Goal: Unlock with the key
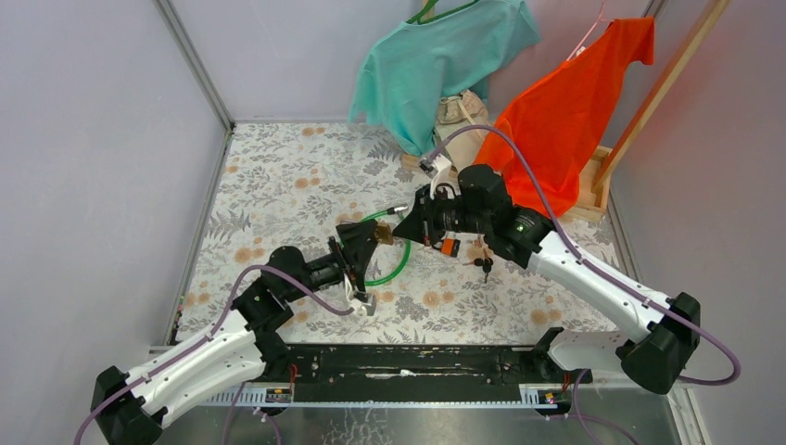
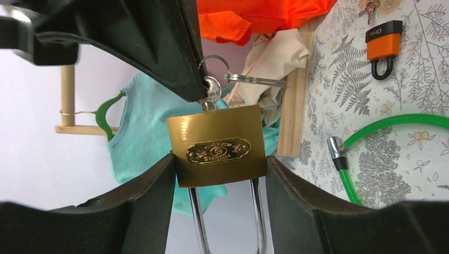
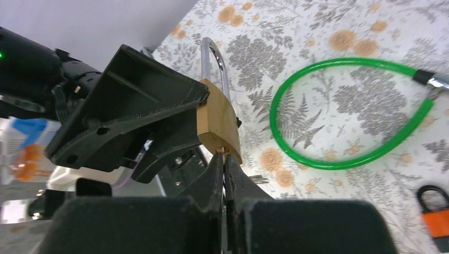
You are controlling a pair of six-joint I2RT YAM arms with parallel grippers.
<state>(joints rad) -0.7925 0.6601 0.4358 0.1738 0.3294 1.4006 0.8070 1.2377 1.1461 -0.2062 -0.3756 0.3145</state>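
Observation:
My left gripper (image 2: 219, 174) is shut on a brass padlock (image 2: 217, 145) and holds it above the table; its steel shackle (image 2: 258, 222) looks closed. My right gripper (image 3: 224, 161) is shut on a silver key (image 2: 210, 91) whose blade sits in the keyhole at the padlock's bottom. A key ring (image 2: 257, 80) hangs from the key. In the top view the padlock (image 1: 382, 234) sits between the left gripper (image 1: 366, 243) and the right gripper (image 1: 408, 225). In the right wrist view the padlock (image 3: 218, 120) is clamped by the left fingers (image 3: 159, 114).
A green cable lock (image 1: 389, 255) loops on the floral table under the grippers. An orange padlock (image 1: 450, 247) and a bunch of keys (image 1: 485, 266) lie right of it. A teal shirt (image 1: 436, 60) and an orange shirt (image 1: 575, 102) hang on a wooden rack at the back.

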